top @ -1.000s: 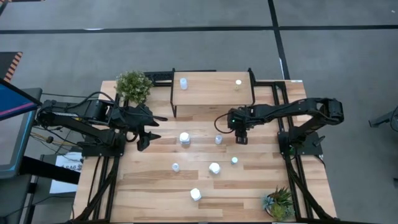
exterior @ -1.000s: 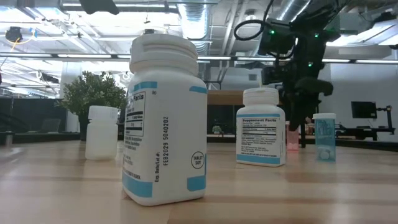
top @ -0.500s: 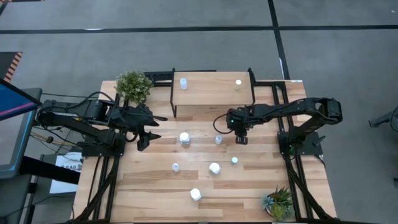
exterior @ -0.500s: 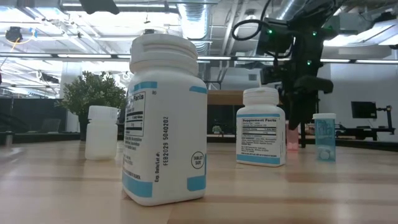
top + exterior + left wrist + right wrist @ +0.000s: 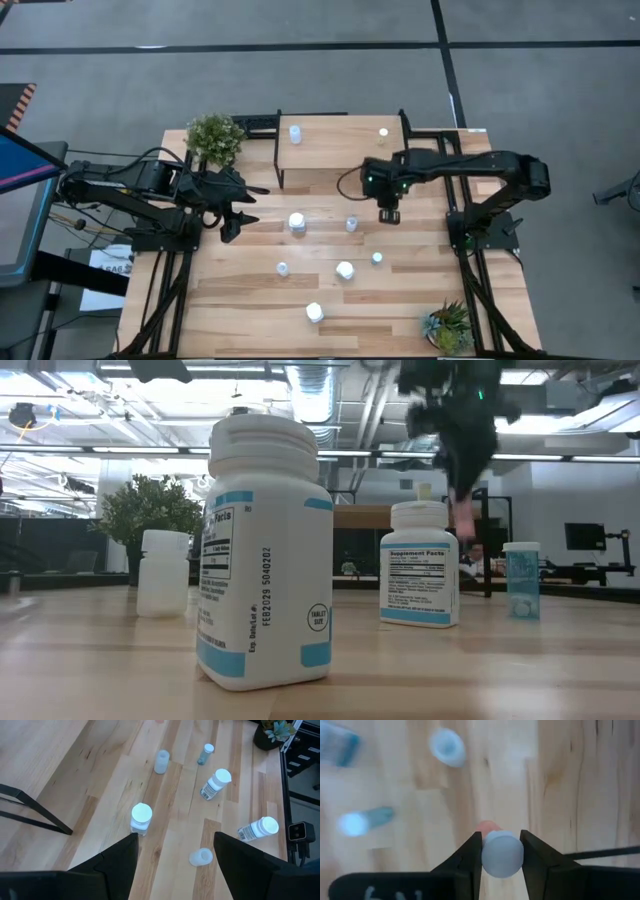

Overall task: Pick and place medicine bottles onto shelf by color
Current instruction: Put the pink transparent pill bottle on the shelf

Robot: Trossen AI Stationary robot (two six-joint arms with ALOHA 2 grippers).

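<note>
Seen from above, a wooden bench carries two dark robot arms, a small raised shelf at the far middle, and little medicine bottles scattered across the near half. The right gripper hangs over the middle of the bench, just near of the shelf, with its fingers closed snugly on a small reddish bottle with a pale cap; the bottle looks lifted clear of the wood. The left gripper waits at the left side with its fingers spread and nothing between them. Two bottles already stand on the shelf: a white one towards its left end and a yellowish one towards its right. Still on the bench are several white bottles, among them one standing near the middle, and a teal one. The step in hand appears to be the carry. The next move likely calls for raising the reddish bottle above the shelf top and setting it upright in a spot of its own, apart from the other colours.
</note>
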